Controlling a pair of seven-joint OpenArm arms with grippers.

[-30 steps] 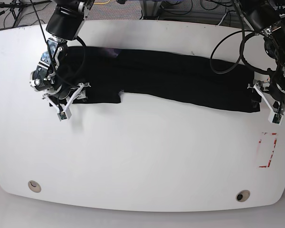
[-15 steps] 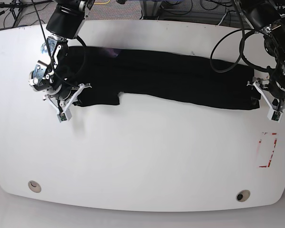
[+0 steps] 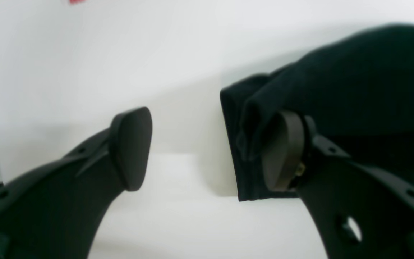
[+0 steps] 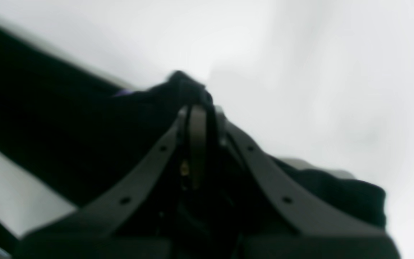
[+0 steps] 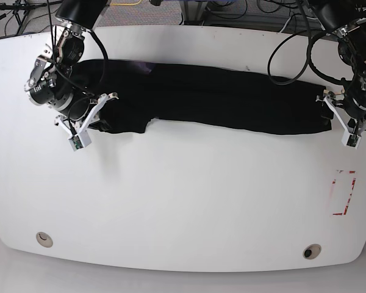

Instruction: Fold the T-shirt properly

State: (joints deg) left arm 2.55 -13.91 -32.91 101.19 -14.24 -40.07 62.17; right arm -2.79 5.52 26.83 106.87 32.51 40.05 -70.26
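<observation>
A white table [image 5: 183, 201] seen from above carries a black T-shirt [image 5: 219, 97], folded into a long narrow band that runs across the far half from left to right. It lies stretched this way, in my judgement, so that each arm can take one end for the next fold.

At the picture's left end, the right arm reaches down from the top corner, wrist bent over the cloth. Its right end effector [image 5: 91, 119] is closed tight on a bunched edge of the T-shirt [image 4: 84, 144]; the wrist view shows both fingers pressed together with cloth rising between them.

At the picture's right end, the left arm hangs in from the top corner amid looped cables [image 5: 293, 55]. Its left end effector [image 3: 207, 151] stands wide and holds nothing. One fingertip [image 3: 131, 147] sits over bare table, the other [image 3: 282, 151] against the T-shirt's folded corner [image 3: 250, 144], so the hem lies between them, ready to be pinched.
</observation>
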